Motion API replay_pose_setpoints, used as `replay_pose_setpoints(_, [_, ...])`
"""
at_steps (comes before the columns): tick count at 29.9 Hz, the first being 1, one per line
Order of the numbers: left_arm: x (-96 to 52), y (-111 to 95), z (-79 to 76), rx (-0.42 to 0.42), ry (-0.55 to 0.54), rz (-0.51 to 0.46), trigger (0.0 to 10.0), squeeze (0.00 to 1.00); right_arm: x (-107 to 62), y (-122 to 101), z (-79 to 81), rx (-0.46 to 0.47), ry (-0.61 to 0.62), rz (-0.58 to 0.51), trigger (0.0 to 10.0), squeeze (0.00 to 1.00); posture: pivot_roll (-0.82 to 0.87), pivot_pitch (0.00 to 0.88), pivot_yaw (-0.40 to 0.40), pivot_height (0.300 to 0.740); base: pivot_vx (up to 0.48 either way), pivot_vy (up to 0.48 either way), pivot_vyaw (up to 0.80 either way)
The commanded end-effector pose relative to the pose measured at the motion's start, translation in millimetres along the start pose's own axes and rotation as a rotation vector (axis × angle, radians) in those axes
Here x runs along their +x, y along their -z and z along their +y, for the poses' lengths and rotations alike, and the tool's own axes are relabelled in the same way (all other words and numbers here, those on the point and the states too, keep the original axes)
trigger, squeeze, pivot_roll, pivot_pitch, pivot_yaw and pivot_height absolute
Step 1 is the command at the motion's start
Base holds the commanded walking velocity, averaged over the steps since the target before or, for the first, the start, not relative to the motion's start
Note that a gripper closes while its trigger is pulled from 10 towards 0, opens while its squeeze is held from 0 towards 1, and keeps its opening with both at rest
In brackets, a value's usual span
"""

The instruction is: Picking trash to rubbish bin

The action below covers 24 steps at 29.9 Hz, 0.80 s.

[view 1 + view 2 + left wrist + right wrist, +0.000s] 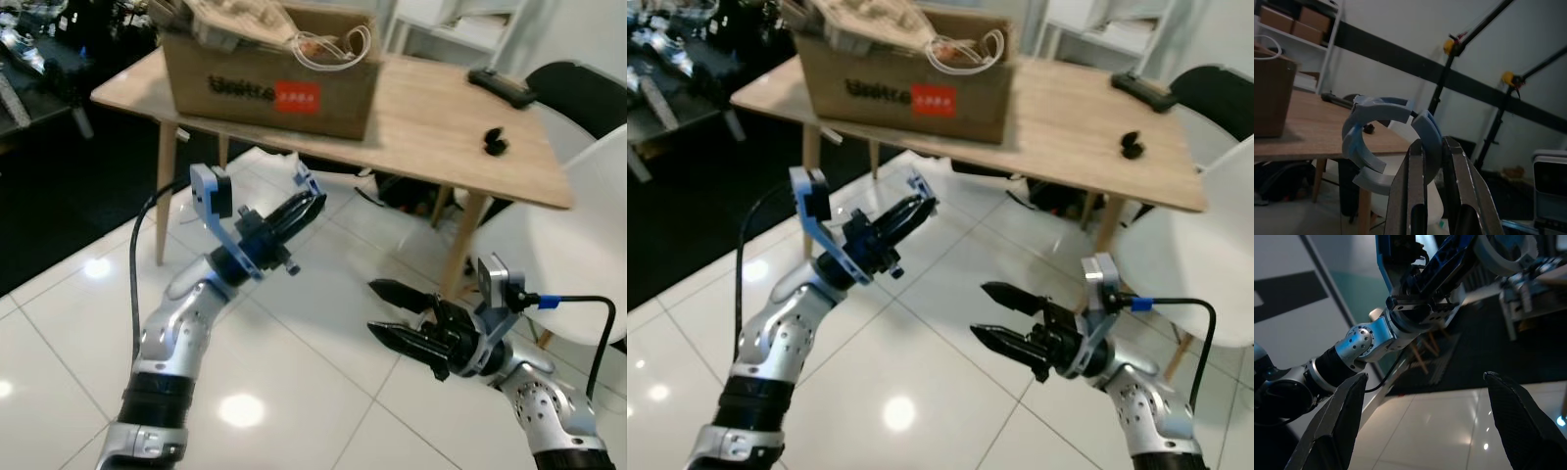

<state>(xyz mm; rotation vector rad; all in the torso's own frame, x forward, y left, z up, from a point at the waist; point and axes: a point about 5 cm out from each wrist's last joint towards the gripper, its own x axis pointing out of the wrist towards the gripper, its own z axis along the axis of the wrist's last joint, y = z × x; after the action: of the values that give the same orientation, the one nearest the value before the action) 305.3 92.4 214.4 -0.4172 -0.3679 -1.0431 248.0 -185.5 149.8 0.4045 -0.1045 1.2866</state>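
A light blue broken plastic ring (1382,139) is pinched between the black fingers of my left gripper (1432,149), which is shut on it. In the eye views that gripper (313,204) is raised over the tiled floor in front of the table, with the blue ring (306,180) sticking out at its tip. My right gripper (385,309) is lower and to the right, well above the floor, open with nothing between its fingers (1344,418). The right wrist view looks across at my left arm (1369,340).
A wooden table (441,127) stands ahead with a cardboard box (274,78) full of paper and cables, a black remote (502,84) and a small black object (495,142). A white chair (578,225) stands at the right. White tiles (323,323) lie below the arms.
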Motion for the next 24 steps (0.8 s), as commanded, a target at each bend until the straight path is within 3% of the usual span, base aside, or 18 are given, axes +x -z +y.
replay_pose_setpoints(1, [1.4, 3.4, -2.5, -0.005, 0.019, 0.016, 10.0, 0.0, -6.8, 1.2, -0.8, -0.007, 0.032, 0.001, 10.0, 0.0, -0.02, 0.099, -0.001, 0.74, 0.352, 0.0, -0.8])
replay_pose_setpoints(4, [1.2, 3.5, -2.2, -0.005, 0.02, 0.017, 10.0, 0.0, -7.2, 1.3, -0.9, -0.007, 0.038, -0.005, 10.0, 0.0, -0.02, 0.099, -0.001, 0.74, 0.346, 0.0, -0.69])
replay_pose_setpoints(24, [4.1, 2.4, -3.0, 0.003, 0.024, 0.007, 10.0, 0.0, -7.2, 0.7, -2.1, -0.007, 0.041, -0.006, 10.0, 0.0, -0.02, 0.1, -0.004, 0.74, 0.336, 0.0, 0.0])
